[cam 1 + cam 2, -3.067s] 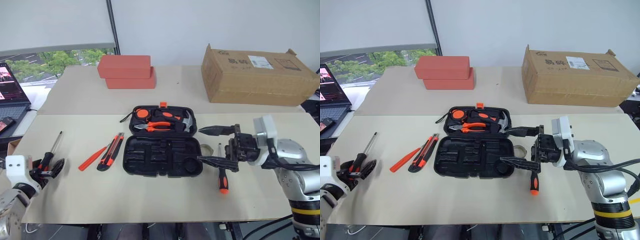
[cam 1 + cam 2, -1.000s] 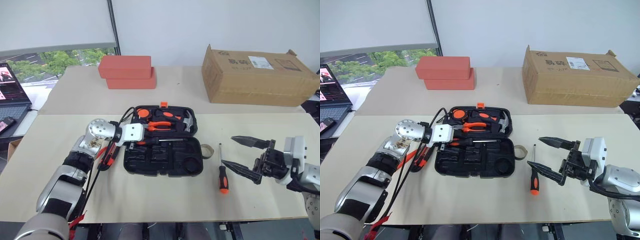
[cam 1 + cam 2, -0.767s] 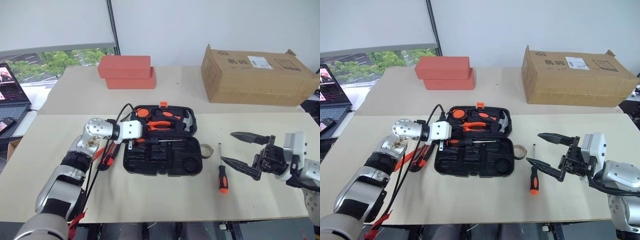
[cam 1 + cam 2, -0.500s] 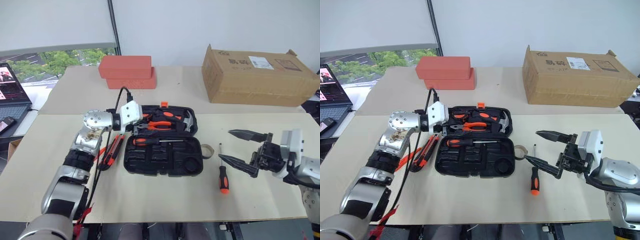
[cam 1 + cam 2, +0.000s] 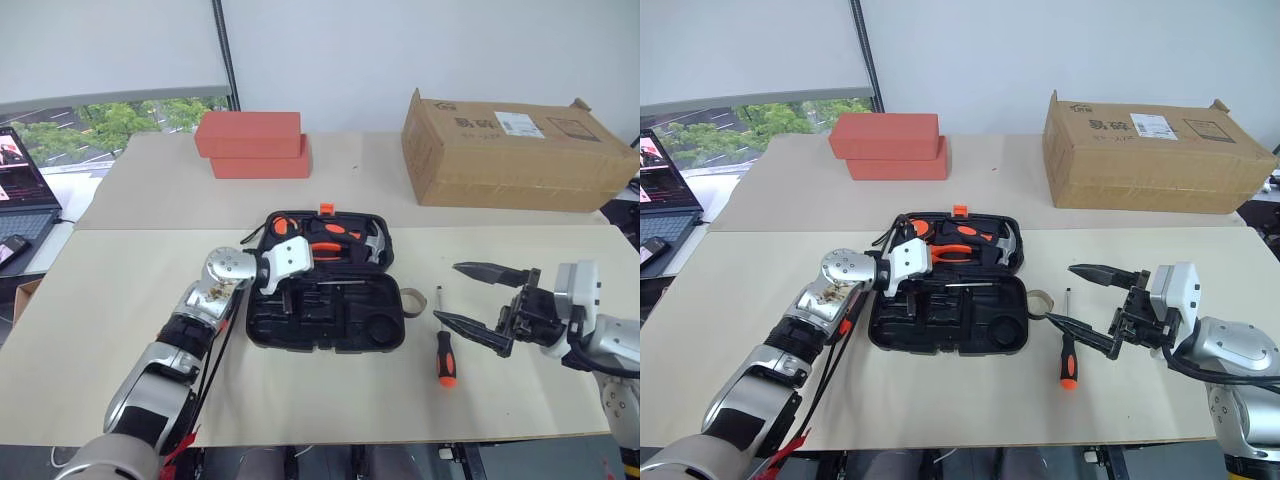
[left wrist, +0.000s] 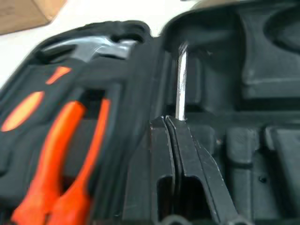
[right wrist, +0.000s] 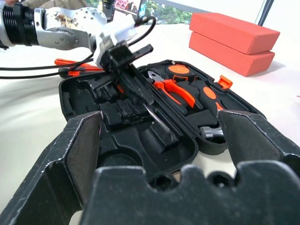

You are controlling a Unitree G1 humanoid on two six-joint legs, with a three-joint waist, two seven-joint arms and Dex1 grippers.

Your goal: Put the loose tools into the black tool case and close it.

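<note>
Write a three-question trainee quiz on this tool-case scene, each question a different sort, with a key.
1. True or false: the black tool case lies open on the table.
2. Which gripper has its fingers spread apart? A) left gripper B) right gripper
3. Fill in: on the table between the case and the right gripper lies a loose ______ with an orange-and-black handle.

Key: 1 true. 2 B; the left gripper's fingers are shut over the case's lower tray. 3 screwdriver.
</note>
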